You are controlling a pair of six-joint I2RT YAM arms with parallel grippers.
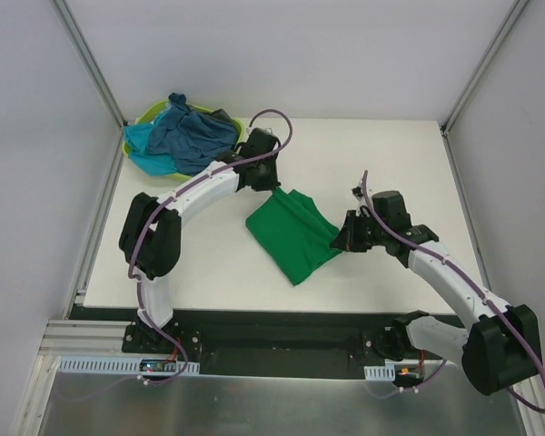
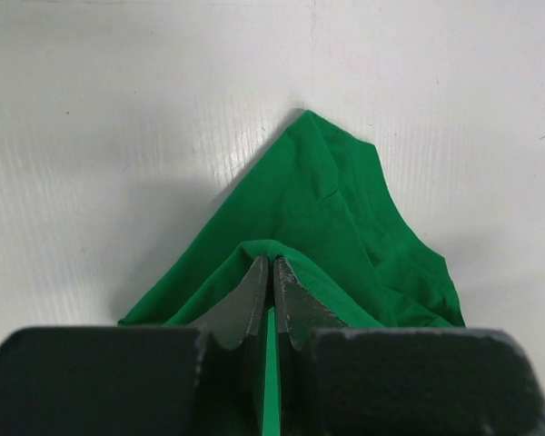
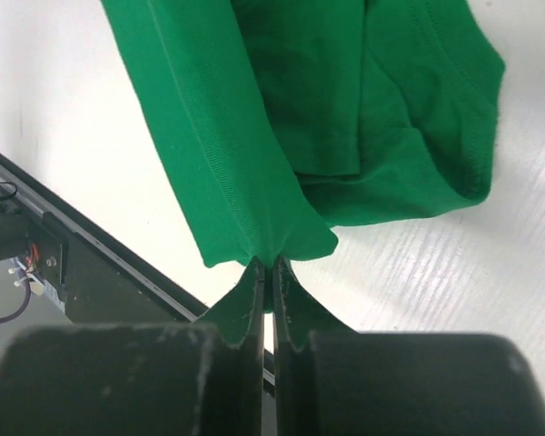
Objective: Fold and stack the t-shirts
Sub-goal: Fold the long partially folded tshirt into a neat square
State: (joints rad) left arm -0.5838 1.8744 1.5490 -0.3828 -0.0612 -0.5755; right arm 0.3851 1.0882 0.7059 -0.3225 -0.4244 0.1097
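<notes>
Black left gripper: your jaws are pinched tight on a fold of the green t-shirt.
Your right gripper: clamped on its stitched hem.
Green t-shirt: soft, creased, rough diamond on the white table.
Lime-green basket: crumpled blue t-shirts heaped inside.

Bright, even light falls from overhead, diffuse rather than hard; in the top view the white tabletop sits close to blown out, and the arms throw only faint, soft-edged shadows on it; the enclosure walls read a dimmer grey. The green t-shirt is strongly saturated, its folds gently shaded. From the left wrist a broad grey shadow spreads on the tabletop left of the cloth; the left tool is dark and slightly soft. From the right wrist the weave is crisp; streaky glare marks the tabletop at lower right; the right tool — near-black — shows little detail.
</notes>
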